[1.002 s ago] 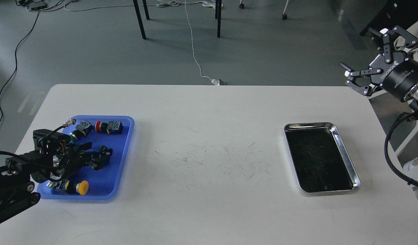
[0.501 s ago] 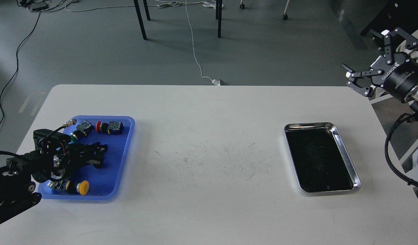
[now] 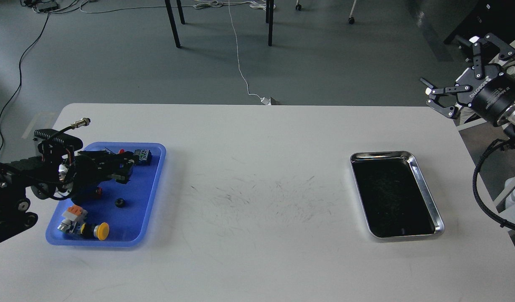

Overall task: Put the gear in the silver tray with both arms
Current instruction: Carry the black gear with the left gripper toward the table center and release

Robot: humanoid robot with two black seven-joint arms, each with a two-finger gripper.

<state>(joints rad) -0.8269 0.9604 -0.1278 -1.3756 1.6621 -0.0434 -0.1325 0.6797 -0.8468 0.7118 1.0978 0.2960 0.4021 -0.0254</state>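
So the silver tray (image 3: 425,191) sits on the right side of the white desk (image 3: 257,209), bottom dark and reflective with nothing in it. Over on the left side there's a blue tray (image 3: 150,201) with a bunch of small parts in it.

The small black gear (image 3: 120,203) is lying flat on the blue tray's floor, roughly mid-tray. The left gripper (image 3: 125,167) hangs above the far half of that tray, and the gear is below and just nearer the camera than the fingers (image 3: 122,179), clearly apart from them, not touching. The fingers are dark and bunched together over dark parts, and they're clenched, but I honestly can't tell if anything's in them.

Other stuff in the blue tray: a yellow push button (image 3: 100,230) at the near edge, an orange-and-white part (image 3: 71,213) beside it, a little red piece (image 3: 98,192), and a green-labelled switch (image 3: 142,156) at the far side right by the left fingers.

The right gripper (image 3: 459,69) is up off the desk past its far right corner, fingers spread wide and holding nothing, well away from the silver tray.
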